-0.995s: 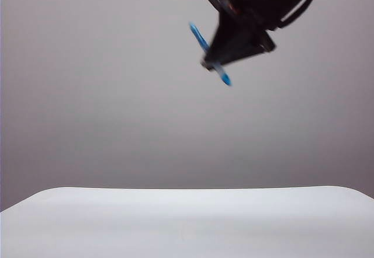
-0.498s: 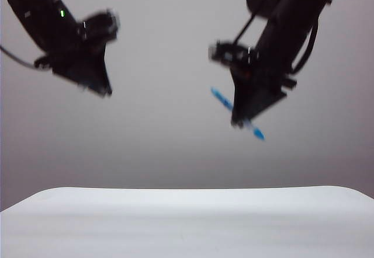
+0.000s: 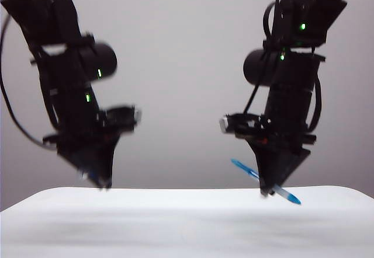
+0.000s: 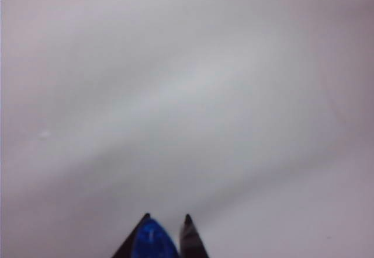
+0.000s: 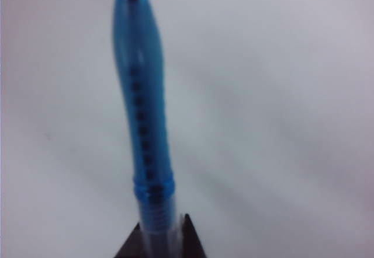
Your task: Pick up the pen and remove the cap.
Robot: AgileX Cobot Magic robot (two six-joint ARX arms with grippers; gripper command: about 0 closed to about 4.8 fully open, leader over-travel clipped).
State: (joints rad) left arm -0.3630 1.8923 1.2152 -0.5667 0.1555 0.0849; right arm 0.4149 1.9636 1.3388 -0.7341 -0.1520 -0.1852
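My right gripper (image 3: 269, 191) points down just above the white table (image 3: 187, 226) on the right, shut on the pen (image 3: 289, 197). The pen lies slanted across the jaws, one blue end out to each side. In the right wrist view its blue front section (image 5: 143, 112) juts out past the right gripper (image 5: 162, 222) and its clear barrel sits between the fingers. On the left, my left gripper (image 3: 100, 181) also points down near the table's far edge. It is shut on the cap (image 4: 153, 240), a rounded blue piece between the left gripper's (image 4: 166, 217) dark fingers. The cap is apart from the pen.
Both black arms reach down from the top corners of the exterior view, with a wide gap between them. The table's rounded far edge (image 3: 187, 189) runs across behind the grippers. A plain grey backdrop stands beyond it.
Both arms have come down from the top of the view to just above the table. The right one carried the pen down and to the right. The left one entered from the upper left.
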